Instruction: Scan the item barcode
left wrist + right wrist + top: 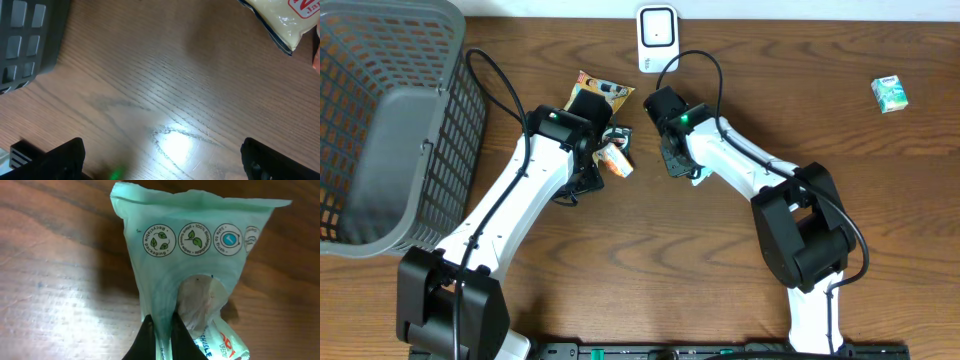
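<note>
In the right wrist view my right gripper (161,317) is shut, its two black fingers pinching the lower part of a pale green packet (195,265). The packet lies crumpled on the wood and shows round recycling symbols and some orange lettering. No barcode shows on this face. From overhead the right gripper (675,160) points down at the table's middle and hides most of the packet. A white scanner (658,38) stands at the back edge. My left gripper (161,147) is open over bare wood, holding nothing.
A grey mesh basket (380,130) fills the left side. A yellow snack packet (595,92) and a small orange-and-white item (617,160) lie beside the left gripper (588,125). A small green box (890,93) sits at the far right.
</note>
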